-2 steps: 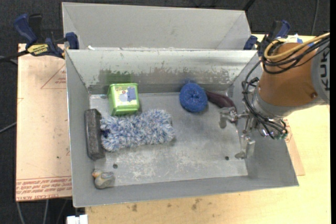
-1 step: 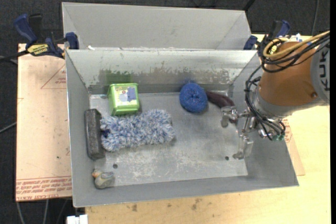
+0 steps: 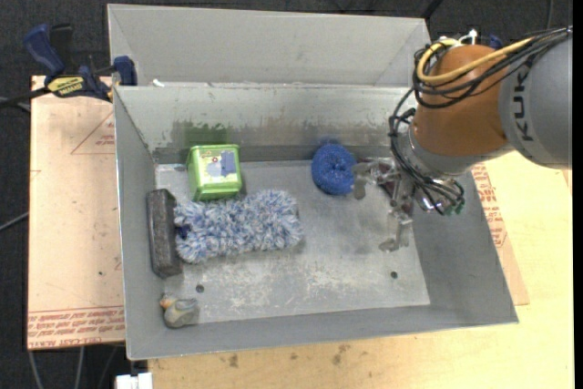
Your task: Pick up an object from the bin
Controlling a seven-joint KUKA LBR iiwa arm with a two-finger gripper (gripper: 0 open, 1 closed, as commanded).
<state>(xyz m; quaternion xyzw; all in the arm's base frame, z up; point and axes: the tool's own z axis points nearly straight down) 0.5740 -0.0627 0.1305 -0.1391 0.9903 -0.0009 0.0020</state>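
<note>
My gripper (image 3: 378, 209) hangs low over the bin's right half, just right of a round blue fuzzy ball (image 3: 333, 168) that lies near the back wall. Its fingers stand open; one fingertip (image 3: 363, 181) is close beside the ball and the other (image 3: 394, 240) points at the bare floor. Nothing is between them. Left of the ball sits a small green box (image 3: 215, 171) with a pale label.
A blue-and-white shaggy mop head (image 3: 239, 226) lies in the left half, with a dark grey bar (image 3: 162, 231) along its left end. A small grey lump (image 3: 179, 311) sits in the front left corner. The arm with its orange cover reaches in from the right.
</note>
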